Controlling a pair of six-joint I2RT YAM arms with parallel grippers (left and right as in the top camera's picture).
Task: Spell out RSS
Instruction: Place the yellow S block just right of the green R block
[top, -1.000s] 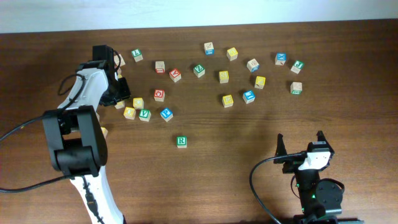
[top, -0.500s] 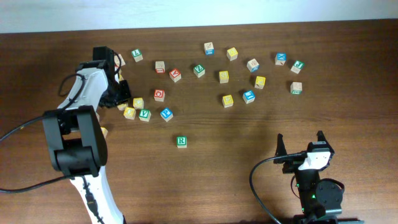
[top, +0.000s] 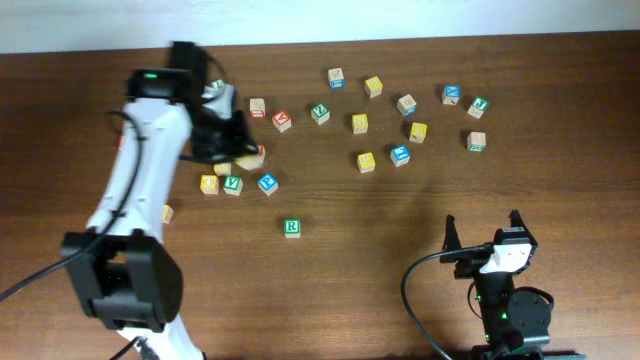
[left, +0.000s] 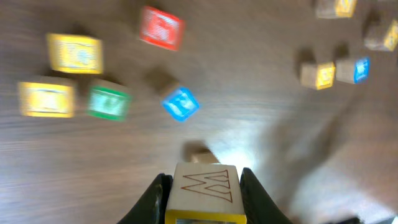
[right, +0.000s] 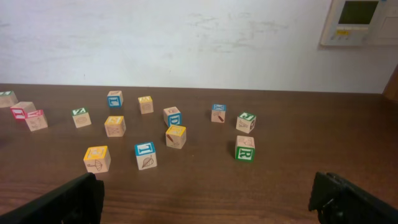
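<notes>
The green R cube (top: 291, 228) sits alone on the table's middle; another shows in the right wrist view (right: 245, 149). My left gripper (top: 246, 156) is shut on a wooden cube with a yellow-edged face (left: 204, 190) and holds it above the left cluster. The letter on its yellow face is hidden. Other yellow cubes lie at the left (top: 209, 183) and in the far group (top: 366, 161). My right gripper (top: 483, 232) is open and empty near the front right edge; its fingers frame bare wood (right: 208, 200).
Red (top: 282, 121), blue (top: 267, 184) and green (top: 232, 184) letter cubes lie scattered across the far half of the table. A small cube (top: 166, 212) lies beside the left arm's middle. The left wrist view is motion-blurred.
My left arm has swung right over the left cluster, carrying a yellow-faced cube taken from there. The right arm has not moved.
</notes>
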